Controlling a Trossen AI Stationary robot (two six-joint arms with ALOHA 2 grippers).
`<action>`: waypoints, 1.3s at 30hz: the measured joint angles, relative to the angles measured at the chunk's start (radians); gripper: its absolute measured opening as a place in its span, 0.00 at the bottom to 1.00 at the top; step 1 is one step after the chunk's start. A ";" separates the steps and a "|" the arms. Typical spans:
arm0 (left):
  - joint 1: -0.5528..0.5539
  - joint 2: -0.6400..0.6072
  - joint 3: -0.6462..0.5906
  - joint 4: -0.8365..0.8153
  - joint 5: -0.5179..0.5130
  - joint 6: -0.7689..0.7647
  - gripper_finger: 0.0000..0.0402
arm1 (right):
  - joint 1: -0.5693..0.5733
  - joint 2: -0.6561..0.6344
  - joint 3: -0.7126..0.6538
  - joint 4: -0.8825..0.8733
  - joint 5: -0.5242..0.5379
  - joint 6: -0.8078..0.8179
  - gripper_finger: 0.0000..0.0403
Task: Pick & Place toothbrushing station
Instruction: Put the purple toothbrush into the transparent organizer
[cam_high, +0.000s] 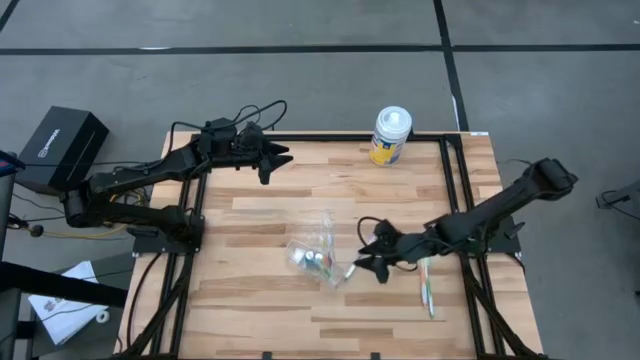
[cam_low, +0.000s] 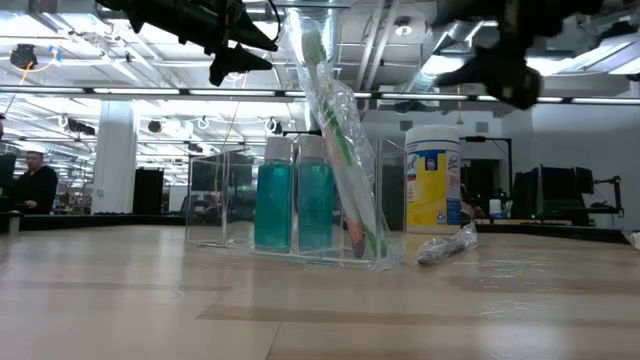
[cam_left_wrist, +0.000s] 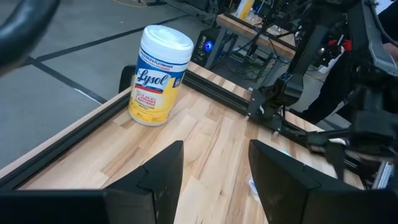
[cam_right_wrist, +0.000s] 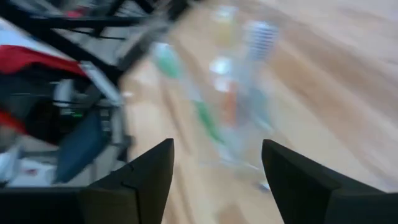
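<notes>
High view puts the clear organiser mid-table, slightly toward the near edge, with two teal bottles and a green toothbrush leaning in it; the right gripper sits just right of it, fingers spread and holding nothing; more toothbrushes lie on the wood to the right; judging by this, the next pick wants a slow reach away from the organiser so nothing tips; the left gripper waits at the far left, fingers apart; a wipes canister stands at the far edge, well clear.
</notes>
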 joint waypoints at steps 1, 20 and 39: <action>0.000 0.000 0.000 0.000 0.000 0.000 0.44 | 0.000 -0.023 0.000 -0.067 0.007 0.029 0.57; -0.114 0.245 0.000 0.000 0.016 -0.090 0.44 | -0.132 -0.171 0.000 -0.451 0.012 0.532 0.56; -0.065 0.338 0.000 -0.003 0.159 -0.089 0.44 | -0.305 0.083 0.001 -0.312 -0.227 0.724 0.56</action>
